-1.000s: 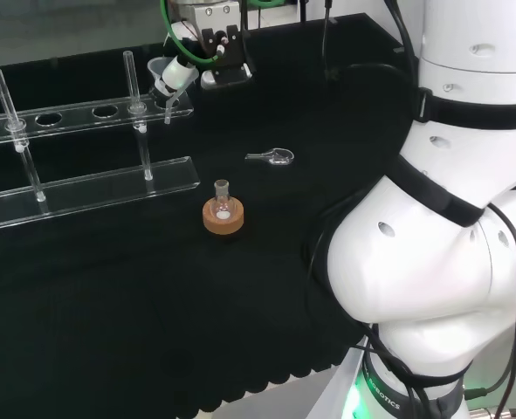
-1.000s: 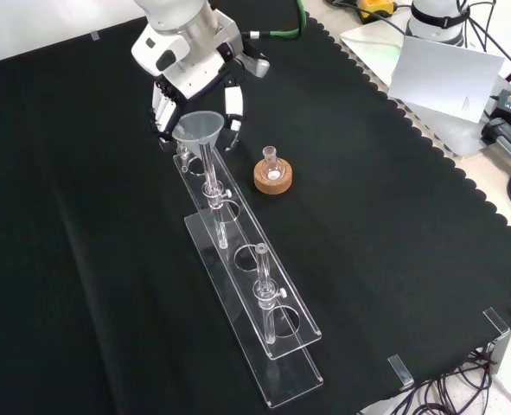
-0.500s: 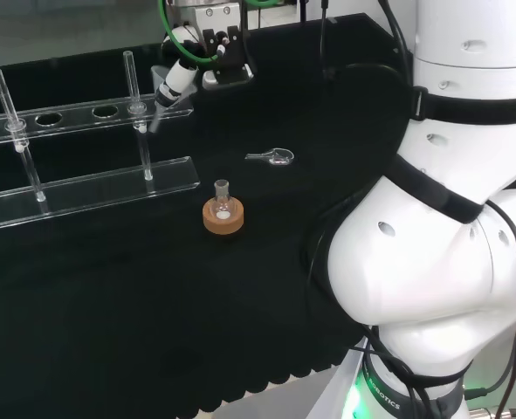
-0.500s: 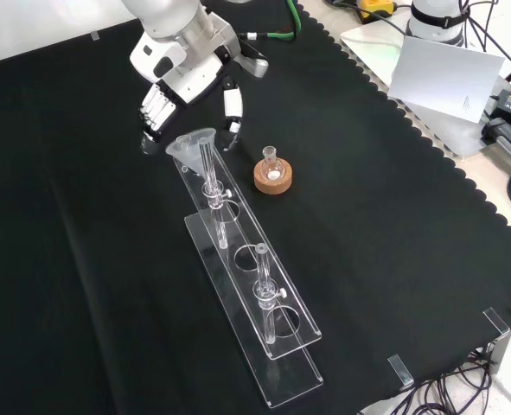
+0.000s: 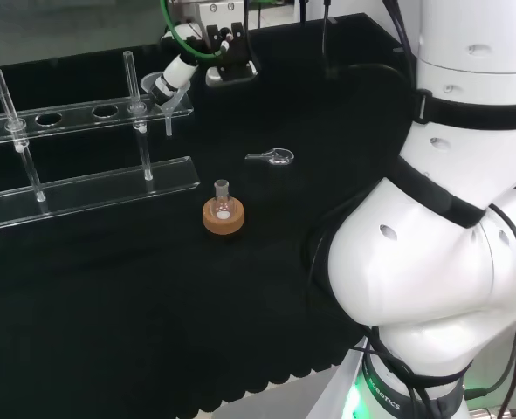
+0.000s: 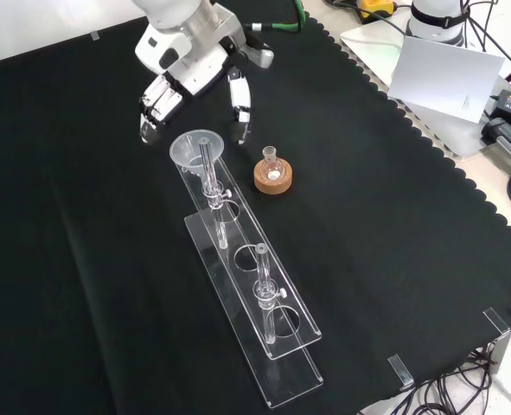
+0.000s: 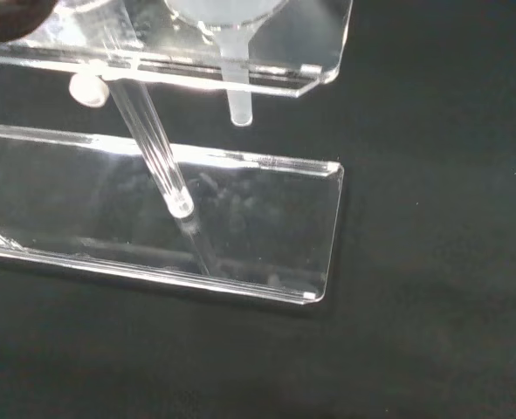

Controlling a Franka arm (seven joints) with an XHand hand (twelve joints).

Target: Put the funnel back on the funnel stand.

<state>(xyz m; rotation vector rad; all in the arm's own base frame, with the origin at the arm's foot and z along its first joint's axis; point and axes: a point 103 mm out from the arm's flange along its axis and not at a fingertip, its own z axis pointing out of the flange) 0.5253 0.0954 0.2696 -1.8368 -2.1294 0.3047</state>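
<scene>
Seating looks done: funnel (image 6: 194, 149) sits in the end hole of the funnel stand (image 6: 264, 346), stem (image 7: 237, 92) poking through the top plate, with my hand (image 6: 190, 65) at its 12 o'clock in front view, fingers spread, holding nothing. Judging it light, stiff, slick and breakable, I'd regrip at the cone rim, never the stem. Cork ring (image 6: 273, 177) with its small flask sits at the funnel's 4 o'clock.

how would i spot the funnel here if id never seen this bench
Find the long clear funnel stand running down the black cloth in the front view. At its far end, just below the open hand, the funnel sits in the last hole. It alone has a wide cone mouth; its neighbours are thin upright rods.
</scene>
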